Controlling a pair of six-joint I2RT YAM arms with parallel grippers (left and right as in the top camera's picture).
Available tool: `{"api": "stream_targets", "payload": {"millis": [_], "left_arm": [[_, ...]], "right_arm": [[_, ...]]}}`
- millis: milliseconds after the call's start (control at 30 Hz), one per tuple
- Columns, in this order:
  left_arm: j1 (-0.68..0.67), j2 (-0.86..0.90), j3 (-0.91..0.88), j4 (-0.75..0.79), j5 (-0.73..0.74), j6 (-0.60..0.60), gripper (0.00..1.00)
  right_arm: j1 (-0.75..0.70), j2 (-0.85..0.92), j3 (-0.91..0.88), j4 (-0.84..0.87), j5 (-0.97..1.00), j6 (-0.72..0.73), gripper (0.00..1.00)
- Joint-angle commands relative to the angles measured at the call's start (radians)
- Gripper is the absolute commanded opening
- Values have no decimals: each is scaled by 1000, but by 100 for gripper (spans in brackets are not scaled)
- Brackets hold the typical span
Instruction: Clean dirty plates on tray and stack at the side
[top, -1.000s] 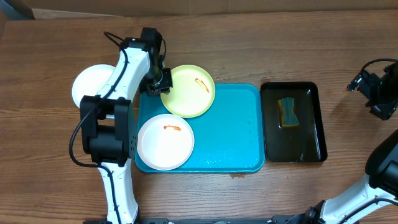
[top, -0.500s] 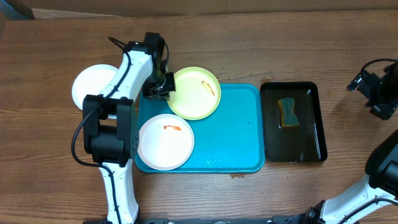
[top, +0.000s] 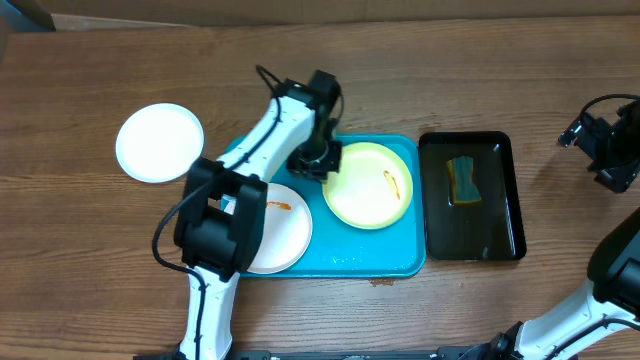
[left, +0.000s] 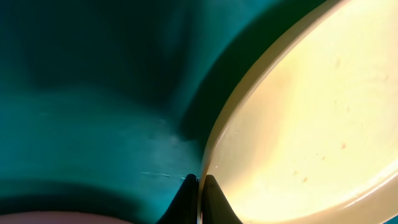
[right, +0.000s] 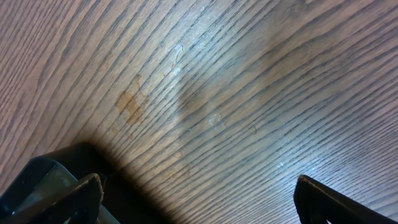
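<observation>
The step in hand seems to be setting the yellow-green plate (top: 362, 198) up for wiping. The left fingers (left: 217, 200) are clamped on its rim, and it sits over the right half of the tray (top: 372, 256), mid-surface, just beside the black tray (top: 503, 243). It is pale and glossy, with one orange smear. Next, I judge, the right fingers (right: 61, 191), spread and empty near the right edge, must fetch the sponge (top: 462, 180). A smeared white plate (top: 286, 236) waits on the tray; a clean white plate (top: 159, 142) lies toward the left edge.
</observation>
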Motion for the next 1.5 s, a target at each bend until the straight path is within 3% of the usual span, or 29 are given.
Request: {"api": "stream_targets", "payload": {"millis": [0, 67, 133, 167, 400, 533, 700, 833, 967, 1067, 1333, 1467], "left_arm": [[-36, 8, -12, -23, -11, -2, 4], [-42, 8, -12, -34, -48, -2, 7], [-42, 8, -12, -36, -52, -2, 24], [-42, 8, -12, -36, -52, -2, 24], [-43, 8, -19, -2, -51, -7, 23], [-48, 8, -32, 16, -50, -13, 12], [-48, 8, -32, 16, -49, -13, 19], [-48, 8, -32, 16, -49, -13, 21], [-50, 8, -33, 16, -48, -13, 20], [-55, 8, -33, 17, -49, -13, 21], [-72, 8, -33, 47, -48, -14, 23], [-75, 8, -33, 43, -48, -13, 23]], "right_arm": [[-4, -25, 10, 2, 2, 3, 100], [-4, -25, 10, 2, 2, 3, 100], [-4, -25, 10, 3, 2, 3, 100], [-4, -25, 10, 3, 2, 3, 100], [-4, -25, 10, 2, 2, 3, 100], [-4, -25, 10, 2, 2, 3, 100], [-4, -25, 10, 6, 2, 3, 100], [-4, -25, 11, 102, -52, 17, 100], [-4, -25, 11, 27, -263, -26, 100], [17, -25, 11, -49, -403, -171, 100], [172, -56, 11, -158, -386, -219, 100], [268, -66, 11, -223, -233, -218, 100]]}}
